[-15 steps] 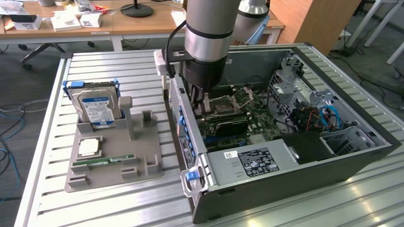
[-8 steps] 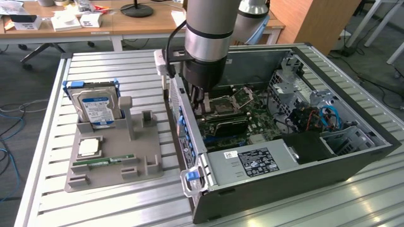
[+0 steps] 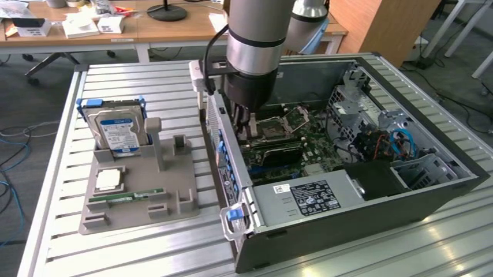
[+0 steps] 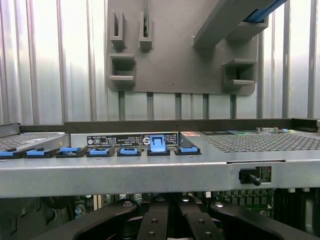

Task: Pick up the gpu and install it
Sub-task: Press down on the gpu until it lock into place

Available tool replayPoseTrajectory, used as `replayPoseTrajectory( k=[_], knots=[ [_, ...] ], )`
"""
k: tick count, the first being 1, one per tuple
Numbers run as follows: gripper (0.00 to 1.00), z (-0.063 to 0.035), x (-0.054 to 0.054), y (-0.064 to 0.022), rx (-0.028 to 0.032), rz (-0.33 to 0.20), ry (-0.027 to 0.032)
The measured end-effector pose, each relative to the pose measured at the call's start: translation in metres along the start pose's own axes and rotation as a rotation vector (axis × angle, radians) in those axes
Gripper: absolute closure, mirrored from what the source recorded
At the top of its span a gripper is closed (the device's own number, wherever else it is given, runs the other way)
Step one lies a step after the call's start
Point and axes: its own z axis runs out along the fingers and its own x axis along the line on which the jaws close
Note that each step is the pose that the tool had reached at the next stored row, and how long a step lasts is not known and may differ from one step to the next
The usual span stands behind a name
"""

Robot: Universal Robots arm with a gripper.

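**A:** Where is your tool (image 3: 250, 128) now?

**B:** Down inside the open case (image 3: 431, 196), close to its rear wall and above the board. It is closed, and it isn't gripping anything.

**A:** And the gpu (image 3: 279, 154)?

**B:** I take it to be the dark slab on the board, near the tool at about 4 o'clock in the exterior view. I can't tell whether it is fully seated. The holder (image 3: 138, 208) on the bench (image 3: 154, 254), at 9 o'clock from the case, carries the drive (image 3: 115, 133) but no card.

**A:** So what makes seating go well?

**B:** As I judge it, I should keep the card square to its slot and press straight down with even force along its length. The bracket end should meet the rear wall under the blue latches (image 4: 157, 144). Any tilt could jam one end. I would also stay off the socket (image 3: 274, 126), just beside the tool at 3 o'clock.
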Motion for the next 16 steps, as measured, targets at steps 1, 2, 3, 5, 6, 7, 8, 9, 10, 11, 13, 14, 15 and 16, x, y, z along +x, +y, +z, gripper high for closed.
replayPoseTrajectory(
  k=[1, 2, 3, 5, 6, 7, 8, 9, 10, 11, 13, 14, 15, 16],
  knots=[
    [0.89, 0.0, 0.0, -0.0004, 0.0, 0.0, 0.0],
    [0.89, 0.0001, 0.0, -0.0009, 0.0001, 0.0, -0.0001],
    [0.89, 0.0, -0.0001, -0.0016, 0.0001, 0.0, 0.0],
    [0.89, 0.0, -0.0002, -0.0032, 0.0002, 0.0, -0.0001],
    [0.89, 0.0001, -0.0002, -0.0039, 0.0002, 0.0, -0.0001],
    [0.89, 0.0001, -0.0001, -0.0042, 0.0002, 0.0, -0.0001],
    [0.89, 0.0001, -0.0001, -0.0042, 0.0002, 0.0, -0.0001],
    [0.89, 0.0, -0.0001, -0.0042, 0.0001, 0.0, 0.0],
    [0.89, 0.0, -0.0002, -0.0042, 0.0001, 0.0, 0.0],
    [0.89, 0.0001, -0.0002, -0.0043, 0.0001, 0.0, -0.0001],
    [0.89, 0.0001, -0.0002, -0.0043, 0.0001, 0.0, 0.0],
    [0.89, 0.0006, -0.0002, -0.0042, 0.0002, 0.0, -0.0002],
    [0.89, 0.0012, -0.0001, -0.0042, 0.0003, 0.0, -0.0002],
    [0.89, 0.0018, -0.0001, -0.004, 0.0001, 0.0, -0.0001]
  ],
)
